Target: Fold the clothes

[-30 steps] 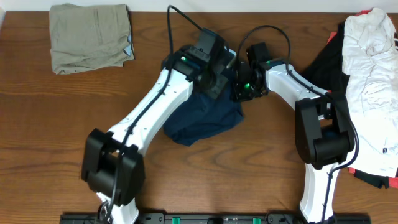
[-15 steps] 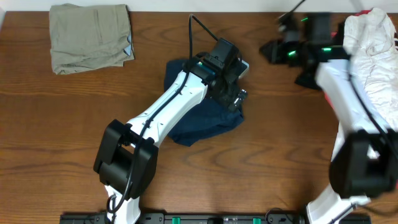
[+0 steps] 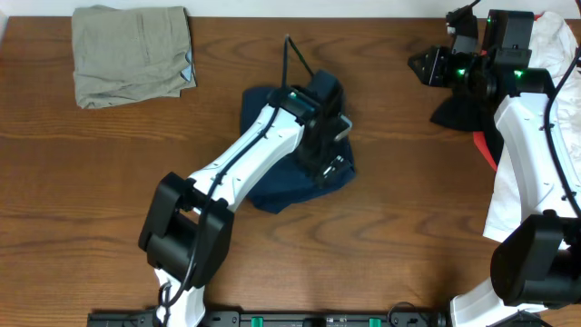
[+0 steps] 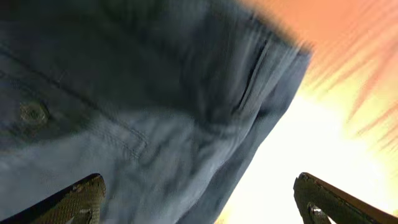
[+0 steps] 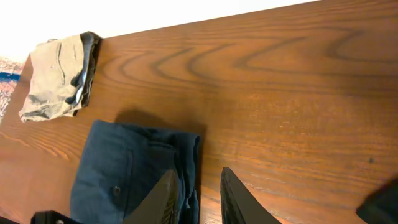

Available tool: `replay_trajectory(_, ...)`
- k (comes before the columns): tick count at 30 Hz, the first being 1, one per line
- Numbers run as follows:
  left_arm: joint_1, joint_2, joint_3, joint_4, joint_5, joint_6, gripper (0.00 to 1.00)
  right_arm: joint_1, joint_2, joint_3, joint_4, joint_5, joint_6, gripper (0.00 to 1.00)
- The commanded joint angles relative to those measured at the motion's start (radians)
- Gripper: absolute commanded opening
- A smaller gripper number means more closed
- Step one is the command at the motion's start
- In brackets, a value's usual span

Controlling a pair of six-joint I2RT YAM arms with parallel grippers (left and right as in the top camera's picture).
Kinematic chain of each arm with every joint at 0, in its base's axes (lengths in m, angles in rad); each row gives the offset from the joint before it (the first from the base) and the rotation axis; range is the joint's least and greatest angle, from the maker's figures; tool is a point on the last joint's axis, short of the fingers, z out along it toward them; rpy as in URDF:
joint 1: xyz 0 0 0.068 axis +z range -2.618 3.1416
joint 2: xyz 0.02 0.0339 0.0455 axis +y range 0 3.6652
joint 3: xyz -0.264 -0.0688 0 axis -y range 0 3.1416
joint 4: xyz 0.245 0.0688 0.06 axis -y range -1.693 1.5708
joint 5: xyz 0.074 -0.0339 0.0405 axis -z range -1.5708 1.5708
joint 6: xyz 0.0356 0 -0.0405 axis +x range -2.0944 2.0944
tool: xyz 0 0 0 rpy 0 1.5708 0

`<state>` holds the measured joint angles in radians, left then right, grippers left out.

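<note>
The shorts [image 3: 272, 189] look soft, light and floppy; I'd pinch them at a thick sewn edge. My left jaws are wide open, my right jaws a little apart.

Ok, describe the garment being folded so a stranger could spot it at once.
Look to the middle of the wooden table, beneath the left arm's open claw. There lies a half-folded pair of shorts with a small button. It is dark navy, whereas the folded garment at the far-left corner is khaki.
</note>
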<state>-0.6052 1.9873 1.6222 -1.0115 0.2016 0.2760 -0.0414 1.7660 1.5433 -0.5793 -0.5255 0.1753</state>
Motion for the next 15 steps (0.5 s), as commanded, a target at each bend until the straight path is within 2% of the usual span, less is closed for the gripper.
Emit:
replay_trajectory(1, -0.002, 0.043, -0.03, -0.02, -0.061, 0.14, 0.98, 0.01, 0.003, -0.001, -0.002, 0.006, -0.008, 0.23)
replay_trajectory(4, -0.001, 0.06, -0.051, -0.006, -0.085, 0.224, 0.98, 0.01, 0.003, -0.001, -0.013, 0.006, -0.008, 0.23)
replay_trajectory(9, 0.019, 0.113, -0.061, 0.024, -0.241, 0.221, 0.98, 0.011, 0.003, -0.001, -0.046, 0.038, -0.009, 0.23)
replay_trajectory(15, 0.079, 0.185, -0.061, -0.001, -0.282, 0.221, 0.98, 0.011, 0.003, -0.001, -0.084, 0.07, -0.02, 0.22)
